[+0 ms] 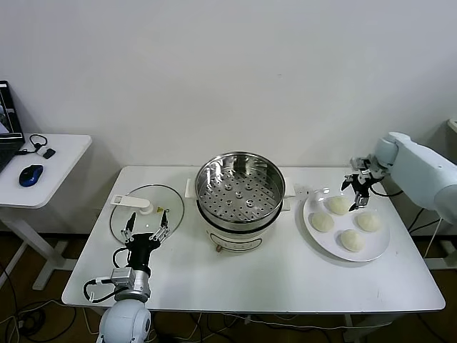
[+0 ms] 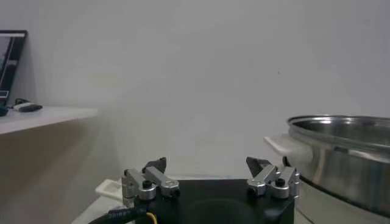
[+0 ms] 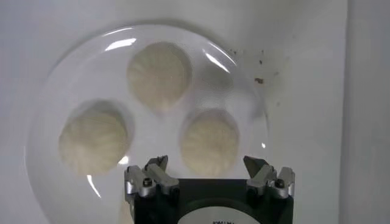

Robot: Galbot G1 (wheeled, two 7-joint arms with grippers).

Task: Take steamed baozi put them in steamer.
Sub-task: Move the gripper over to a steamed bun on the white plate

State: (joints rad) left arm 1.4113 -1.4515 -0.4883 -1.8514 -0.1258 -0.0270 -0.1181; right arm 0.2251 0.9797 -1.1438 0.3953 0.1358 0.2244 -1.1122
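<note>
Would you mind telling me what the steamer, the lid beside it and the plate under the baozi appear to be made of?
The steamer looks like polished stainless steel: mirror-bright walls and a perforated metal tray. The lid appears to be clear glass with a white, probably plastic, handle; the table shows through it. The plate seems glossy white ceramic or glass, judging by its sharp highlights.

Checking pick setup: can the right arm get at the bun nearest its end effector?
Probably yes: the right end effector hangs open just above that bun, with nothing between them.
</note>
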